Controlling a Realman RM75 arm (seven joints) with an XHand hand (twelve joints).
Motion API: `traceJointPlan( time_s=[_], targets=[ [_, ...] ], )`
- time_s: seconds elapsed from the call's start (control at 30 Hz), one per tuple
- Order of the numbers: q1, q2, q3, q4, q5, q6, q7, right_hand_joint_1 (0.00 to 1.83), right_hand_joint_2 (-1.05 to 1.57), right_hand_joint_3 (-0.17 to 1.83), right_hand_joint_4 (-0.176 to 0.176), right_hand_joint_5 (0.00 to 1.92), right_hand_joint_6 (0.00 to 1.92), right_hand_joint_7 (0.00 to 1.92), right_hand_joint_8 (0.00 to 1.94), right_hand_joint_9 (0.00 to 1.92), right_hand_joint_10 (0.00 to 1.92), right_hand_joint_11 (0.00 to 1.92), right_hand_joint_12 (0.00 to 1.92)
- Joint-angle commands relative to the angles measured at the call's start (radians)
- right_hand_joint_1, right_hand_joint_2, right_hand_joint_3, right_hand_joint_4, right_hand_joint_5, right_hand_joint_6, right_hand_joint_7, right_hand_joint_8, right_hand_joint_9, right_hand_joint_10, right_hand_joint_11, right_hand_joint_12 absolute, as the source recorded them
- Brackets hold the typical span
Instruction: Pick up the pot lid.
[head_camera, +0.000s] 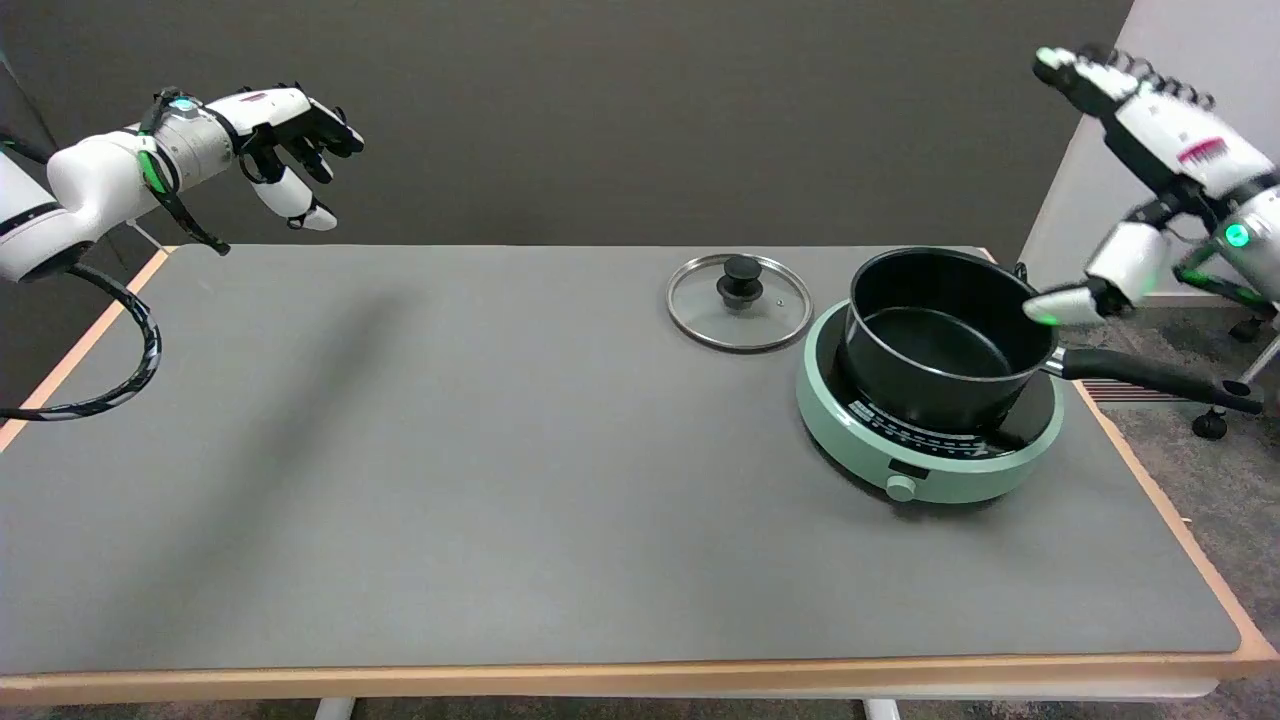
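My right hand (1150, 150) hangs beyond the desk's (500, 450) right edge, fingers apart and empty, so I am at the approach: next I must reach the knob (741, 272) of the pot lid (740, 302) near the far edge.

The round glass pot lid (740, 302), steel-rimmed with a black knob upward, lies flat on the worktop (450, 480) near its far edge, toward the far right corner.

One head view looks down from above the table's (500, 480) near side, facing across.
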Motion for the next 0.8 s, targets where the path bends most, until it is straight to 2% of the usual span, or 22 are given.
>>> traceJointPlan(
  time_s=[0.03, 0.23, 0.43, 0.57, 0.73, 0.77, 0.8],
  targets=[
    [0.304, 0.124, -0.281, 0.006, 0.103, 0.071, 0.018, 1.20, -0.51, 1.08, -0.176, 0.04, 0.04, 0.04, 0.04, 0.04, 0.04, 0.04, 0.04],
    [0.443, 0.121, -0.394, -0.013, 0.088, 0.072, 0.009, 1.19, -0.49, 1.04, -0.176, 0.04, 0.04, 0.04, 0.04, 0.04, 0.04, 0.04, 0.04],
    [0.671, 0.076, -0.606, -0.074, -0.009, 0.086, 0.009, 1.19, -0.47, 1.02, -0.176, 0.04, 0.04, 0.04, 0.04, 0.04, 0.04, 0.04, 0.04],
    [0.797, 0.006, -0.718, -0.121, -0.130, 0.094, 0.012, 1.19, -0.47, 1.00, -0.176, 0.04, 0.04, 0.04, 0.04, 0.04, 0.04, 0.04, 0.04],
    [0.872, -0.085, -0.769, -0.192, -0.200, 0.094, 0.014, 1.19, -0.46, 1.00, -0.176, 0.04, 0.04, 0.04, 0.04, 0.04, 0.04, 0.04, 0.04],
    [0.882, -0.100, -0.774, -0.210, -0.208, 0.094, 0.010, 1.12, -0.32, 0.97, -0.163, 0.13, 0.10, 0.14, 0.08, 0.12, 0.12, 0.10, 0.21],
    [0.889, -0.114, -0.778, -0.223, -0.220, 0.095, 0.009, 0.68, 0.67, 0.74, -0.078, 0.69, 0.50, 0.78, 0.34, 0.63, 0.64, 0.49, 1.32]
  ],
)
